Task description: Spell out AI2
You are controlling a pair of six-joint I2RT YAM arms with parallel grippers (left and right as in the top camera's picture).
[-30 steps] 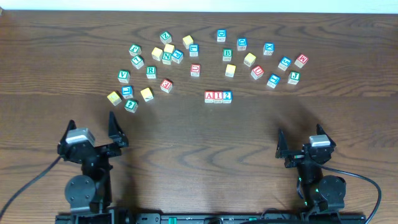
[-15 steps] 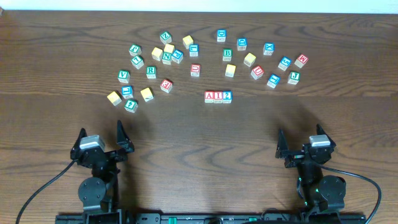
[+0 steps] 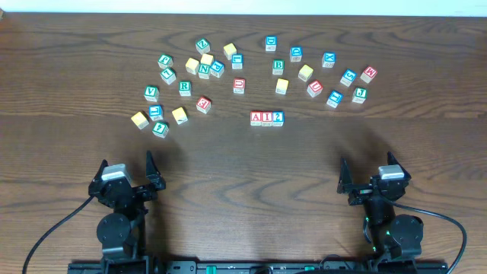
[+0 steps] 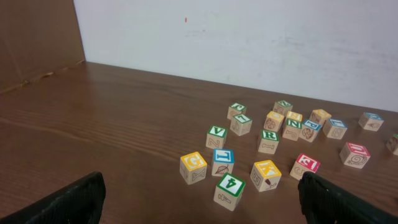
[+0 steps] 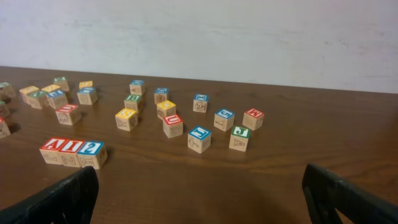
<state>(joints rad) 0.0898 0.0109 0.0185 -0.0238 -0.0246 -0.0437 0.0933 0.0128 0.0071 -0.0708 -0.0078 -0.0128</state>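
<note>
The red A cube [image 3: 256, 118], the red I cube [image 3: 266, 118] and the blue 2 cube [image 3: 278, 118] stand side by side in a row at the table's middle, touching. They also show in the right wrist view: A cube [image 5: 52, 150], I cube [image 5: 70, 151], 2 cube [image 5: 92, 153]. My left gripper [image 3: 125, 169] is open and empty near the front left edge. My right gripper [image 3: 367, 171] is open and empty near the front right edge. Both are well short of the row.
Several loose letter cubes lie scattered behind the row, a cluster at the back left [image 3: 185, 87] and another at the back right [image 3: 315, 87]. A green 4 cube [image 4: 231, 190] lies nearest the left gripper. A white wall bounds the table's far edge.
My left arm has lowered toward the table and shifted slightly right. The right arm and the cubes have not moved.
</note>
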